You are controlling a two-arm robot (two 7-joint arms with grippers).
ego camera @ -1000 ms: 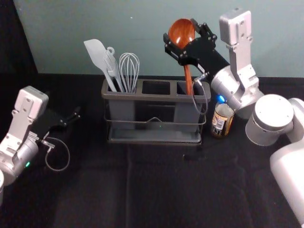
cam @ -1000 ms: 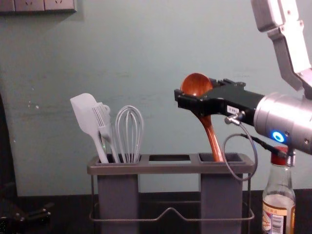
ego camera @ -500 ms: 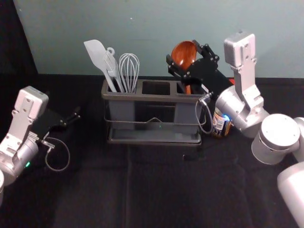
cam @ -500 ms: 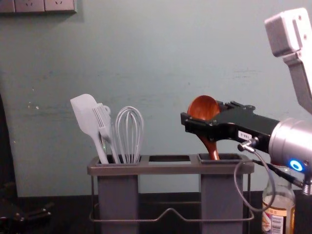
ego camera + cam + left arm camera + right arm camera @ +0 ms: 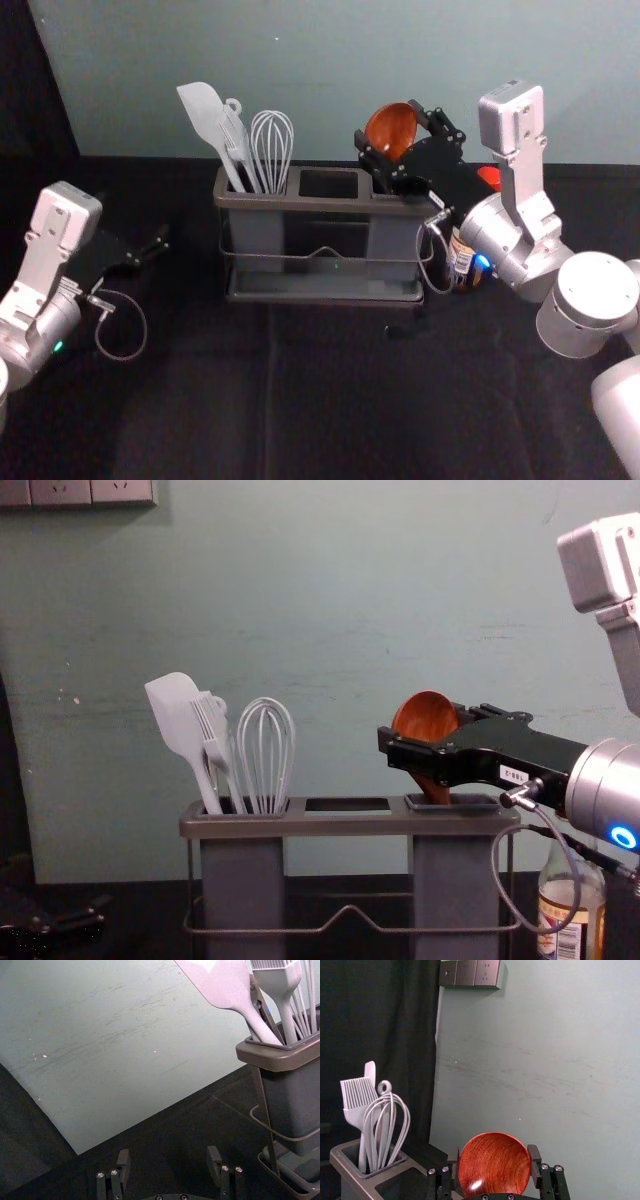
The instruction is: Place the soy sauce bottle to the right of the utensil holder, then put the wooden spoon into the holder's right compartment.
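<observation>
Head and left wrist views: left gripper (image 5: 169,1152) parked left, fingers apart, grasping nothing. Pale spatula (image 5: 177,715), flat and smooth; bristled brush (image 5: 210,725); looped whisk (image 5: 265,740), all in holder's left compartment. Holder (image 5: 345,825) matte grey, rounded rim, bent-wire rail. From where I stand, spoon (image 5: 425,717) has just dropped lower, handle further down into right compartment (image 5: 455,880); insertion looks nearly done, release next. Glossy reddish grain, round bowl, tilted. Right gripper (image 5: 494,1154) above that compartment, grasping the bowl. Bottle (image 5: 560,920), clear glass, labelled, upright just right of holder: that part looks done.
</observation>
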